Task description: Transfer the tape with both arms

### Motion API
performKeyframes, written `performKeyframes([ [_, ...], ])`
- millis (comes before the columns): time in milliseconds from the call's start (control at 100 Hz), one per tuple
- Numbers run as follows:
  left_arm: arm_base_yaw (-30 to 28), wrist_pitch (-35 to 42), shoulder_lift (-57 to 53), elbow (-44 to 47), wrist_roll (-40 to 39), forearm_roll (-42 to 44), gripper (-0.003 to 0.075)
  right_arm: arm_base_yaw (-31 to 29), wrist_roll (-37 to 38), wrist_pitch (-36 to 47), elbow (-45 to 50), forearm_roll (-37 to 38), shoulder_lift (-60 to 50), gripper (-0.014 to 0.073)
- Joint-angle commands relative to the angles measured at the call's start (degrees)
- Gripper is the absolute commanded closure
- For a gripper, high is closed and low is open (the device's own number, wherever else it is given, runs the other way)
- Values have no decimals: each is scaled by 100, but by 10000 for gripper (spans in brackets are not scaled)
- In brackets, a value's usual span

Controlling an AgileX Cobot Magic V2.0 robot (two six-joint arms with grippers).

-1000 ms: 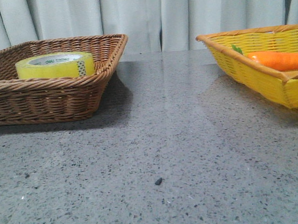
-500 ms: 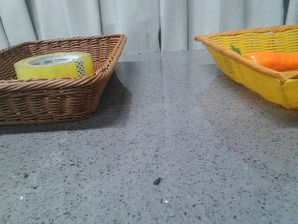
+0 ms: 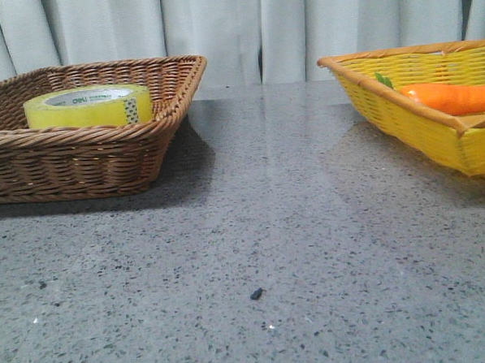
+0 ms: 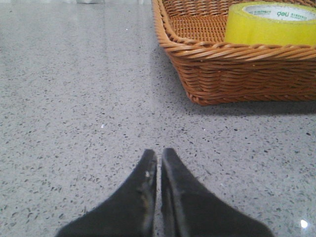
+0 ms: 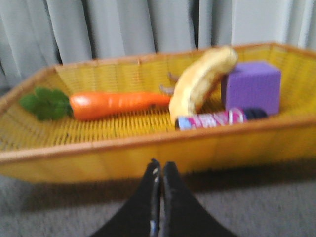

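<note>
Tape (image 3: 89,106) is the 1 roll in view, lying flat inside the brown basket (image 3: 78,157) on the left side of the table (image 3: 269,229), well apart from both claws. The left claw (image 4: 159,157) hangs low over bare table short of that basket, its 2 fingers pressed together with nothing between them. The right claw (image 5: 159,168) is likewise pinched closed and empty, pointing at the near wall of the yellow basket (image 5: 148,148). That basket holds 1 carrot (image 5: 118,104) with green leaves, 1 banana (image 5: 200,81), 1 purple block (image 5: 251,86) and 1 small patterned tube (image 5: 212,119) lying along the near wall; the banana leans against the block. Between the 2 baskets, 1 dark speck (image 3: 256,294) lies on the table. Compared with half a second ago, the front view shows no visible change: roll, baskets and speck sit where they were.
</note>
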State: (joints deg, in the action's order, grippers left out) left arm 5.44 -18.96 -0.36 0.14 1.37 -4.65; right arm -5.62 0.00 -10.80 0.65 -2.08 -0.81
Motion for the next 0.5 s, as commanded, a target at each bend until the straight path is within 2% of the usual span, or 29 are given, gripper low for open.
performKeyframes([
  [0,-9,291,-167,59,-71,-71,741,-58,0,-439,111,-27,-89,668],
  [60,-9,291,-167,59,-71,-71,741,-58,0,-722,111,-6,-89,668],
  [490,-9,291,-167,59,-71,-71,741,-58,0,-710,111,7,-89,668],
])
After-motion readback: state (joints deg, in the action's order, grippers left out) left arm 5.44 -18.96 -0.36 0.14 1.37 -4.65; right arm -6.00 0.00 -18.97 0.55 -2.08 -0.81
